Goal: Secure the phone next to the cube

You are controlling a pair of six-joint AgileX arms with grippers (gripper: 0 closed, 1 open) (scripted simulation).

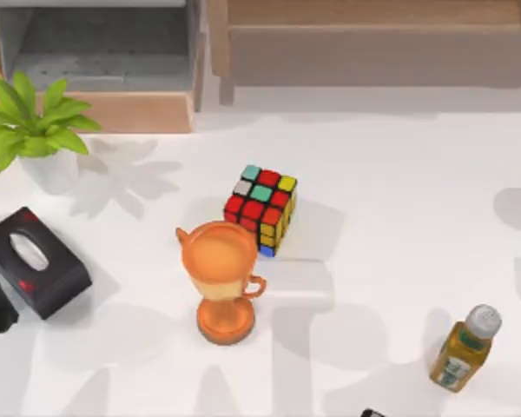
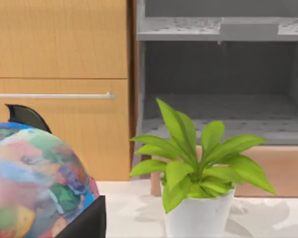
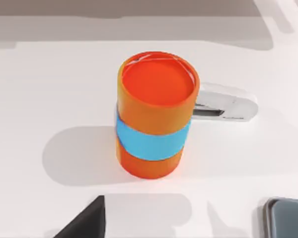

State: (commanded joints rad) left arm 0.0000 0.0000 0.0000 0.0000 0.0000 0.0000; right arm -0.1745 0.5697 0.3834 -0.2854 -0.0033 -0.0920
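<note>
Currently: white table point(image 1: 391, 174), mottled with soft shadows. Wooden cabinet point(image 1: 373, 39) along the far edge from 12 to 2 o'clock, grey open shelf unit point(image 1: 104, 43) at 11.

Table contents, top view:
- cube point(image 1: 261, 208) just past centre toward 12, red face up, yellow side toward 3 o'clock.
- orange trophy cup point(image 1: 223, 282) just beside the cube at its 7 o'clock, upright; can't tell if they touch.
- black tissue box point(image 1: 36, 262) at 9 o'clock, near the left edge.
- potted plant point(image 1: 36, 130) in a white pot at 10 o'clock.
- juice bottle point(image 1: 465, 347) with a white cap at 4 o'clock, well apart from the cube.
- dark sliver point(image 1: 373, 413) at the 6 o'clock edge, can't identify it.

Left wrist view: the plant in front of the grey shelves, a wooden drawer front with a silver handle point(image 2: 52, 95), a multicoloured globe point(image 2: 35, 183) close to the camera.

Right wrist view: orange can point(image 3: 155, 111) with a blue band, upright on the table; a white stapler point(image 3: 223, 105) behind it, touching or nearly. The phone point(image 3: 287, 218) is a grey-blue corner lying flat on the table, near the can, not touching it.

Grippers: can't tell whether either one's fingers are spread or pressed together. Nothing is gripping the phone.
</note>
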